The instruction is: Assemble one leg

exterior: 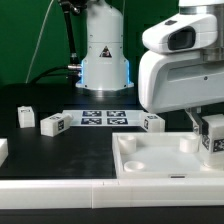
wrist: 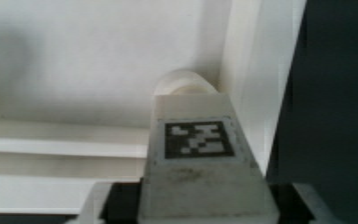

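My gripper [exterior: 211, 137] is shut on a white leg [exterior: 212, 140] with a black-and-white tag, held upright over the near right corner of the white square top [exterior: 150, 165] at the exterior view's right. In the wrist view the leg [wrist: 197, 145] fills the middle, its far end just above a round corner socket [wrist: 188, 84] of the top [wrist: 87, 100]. My dark fingers [wrist: 295, 204] press on both sides of the leg. Whether the leg touches the socket is not clear.
Other white legs lie on the black table: one [exterior: 25, 118] and one [exterior: 53, 124] at the exterior view's left, one [exterior: 153, 122] near the middle. The marker board [exterior: 105, 118] lies behind them. A white block [exterior: 3, 150] sits at the left edge.
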Robot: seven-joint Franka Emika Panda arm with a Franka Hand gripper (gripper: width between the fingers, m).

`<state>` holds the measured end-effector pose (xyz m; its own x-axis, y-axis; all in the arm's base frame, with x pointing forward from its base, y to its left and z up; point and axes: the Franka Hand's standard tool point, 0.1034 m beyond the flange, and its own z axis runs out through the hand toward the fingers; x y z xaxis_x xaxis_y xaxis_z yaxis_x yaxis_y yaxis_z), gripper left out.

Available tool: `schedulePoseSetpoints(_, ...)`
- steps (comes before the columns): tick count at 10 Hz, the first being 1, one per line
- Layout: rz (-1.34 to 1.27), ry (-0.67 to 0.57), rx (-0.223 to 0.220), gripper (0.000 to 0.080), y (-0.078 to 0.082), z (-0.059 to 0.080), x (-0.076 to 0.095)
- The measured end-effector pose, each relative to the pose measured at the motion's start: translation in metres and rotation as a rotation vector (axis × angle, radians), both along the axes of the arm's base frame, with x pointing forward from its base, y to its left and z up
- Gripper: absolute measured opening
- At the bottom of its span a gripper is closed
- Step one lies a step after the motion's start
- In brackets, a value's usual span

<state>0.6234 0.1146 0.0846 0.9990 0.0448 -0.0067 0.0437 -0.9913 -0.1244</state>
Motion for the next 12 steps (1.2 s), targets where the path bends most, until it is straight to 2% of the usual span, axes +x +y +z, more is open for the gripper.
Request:
schedulePoseSetpoints(5,-0.555,0.061,-0.005,0.0293,-0.0044,-0.0005,0.0017)
schedulePoseSetpoints(12,-1.217,0.158,0.003,0.0293,0.0007,-0.0014,0.0008)
